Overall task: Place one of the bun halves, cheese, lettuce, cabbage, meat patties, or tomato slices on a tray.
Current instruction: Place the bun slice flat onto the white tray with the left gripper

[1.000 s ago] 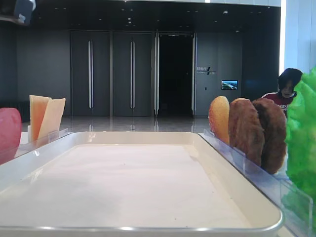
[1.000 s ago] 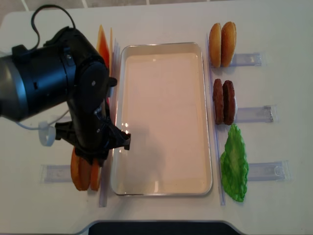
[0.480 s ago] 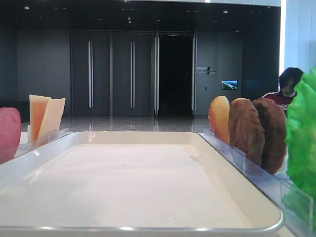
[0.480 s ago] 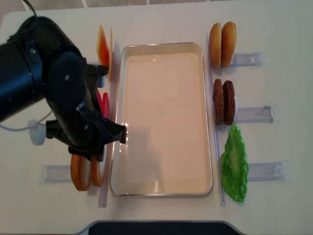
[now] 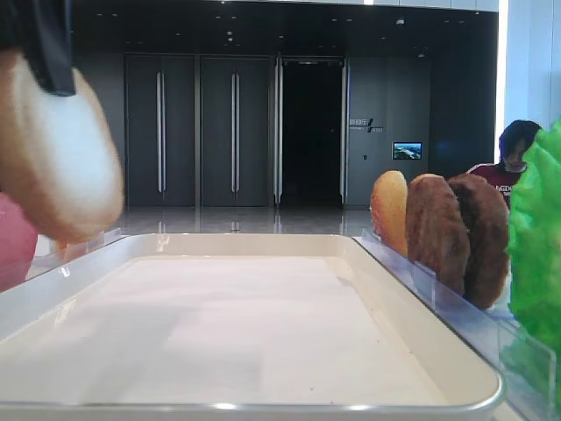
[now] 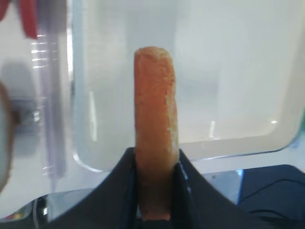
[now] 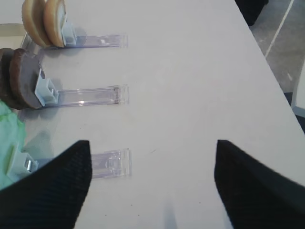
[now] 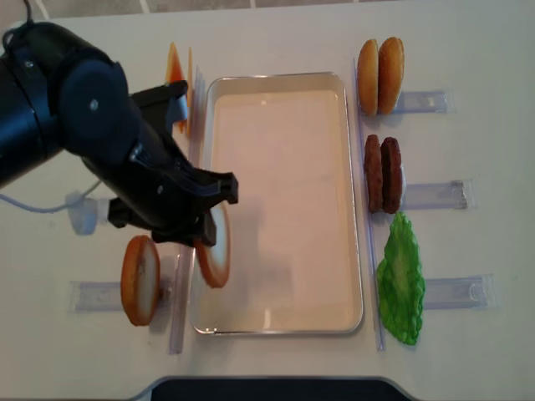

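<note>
Far left, one bun half [image 8: 140,280] stands in its clear holder [image 8: 96,295] off the tray [image 8: 284,322]. Next, the left gripper [image 8: 211,238] is clamped tight on another bun half [image 8: 215,248], held on edge just over the tray's left rim. Plenty of bare tray stretches rightward. Meat patties [image 8: 382,174] and lettuce [image 8: 400,280] sit past the right rim. The right gripper's [image 7: 150,179] fingers gape wide, holding nothing.

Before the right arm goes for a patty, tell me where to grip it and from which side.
Grip the outer meat patty across its flat faces at its top edge, coming from above. Both patties stand on edge in a clear holder, faces pressed together, so only the rim is free; the fit between them looks tight. The right gripper is open.
</note>
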Robot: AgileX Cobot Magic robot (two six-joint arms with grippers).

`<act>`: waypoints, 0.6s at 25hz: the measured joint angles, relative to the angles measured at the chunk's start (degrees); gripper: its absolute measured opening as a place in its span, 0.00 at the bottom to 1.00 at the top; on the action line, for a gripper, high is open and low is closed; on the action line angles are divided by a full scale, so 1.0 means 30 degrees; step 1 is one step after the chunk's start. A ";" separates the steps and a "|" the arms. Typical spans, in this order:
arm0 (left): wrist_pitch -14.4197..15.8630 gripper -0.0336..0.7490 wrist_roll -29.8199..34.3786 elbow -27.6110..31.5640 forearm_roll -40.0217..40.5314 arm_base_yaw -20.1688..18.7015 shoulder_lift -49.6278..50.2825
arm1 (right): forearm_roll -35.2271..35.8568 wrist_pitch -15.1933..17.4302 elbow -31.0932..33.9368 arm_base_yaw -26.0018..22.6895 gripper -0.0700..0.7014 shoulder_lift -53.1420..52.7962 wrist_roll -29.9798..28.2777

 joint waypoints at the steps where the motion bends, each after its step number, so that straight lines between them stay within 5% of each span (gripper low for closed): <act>1: -0.0537 0.22 0.0475 0.0000 -0.0660 0.0000 0.0000 | 0.0000 0.0000 0.0000 0.0000 0.79 0.0000 0.0000; 8: -0.2580 0.22 0.4251 0.0065 -0.3978 0.0015 0.0075 | 0.0000 0.0000 0.0000 0.0000 0.79 0.0000 0.0000; 15: -0.5580 0.22 0.9329 0.2282 -0.8629 0.0351 0.1091 | 0.0000 0.0000 0.0000 0.0000 0.79 0.0000 0.0000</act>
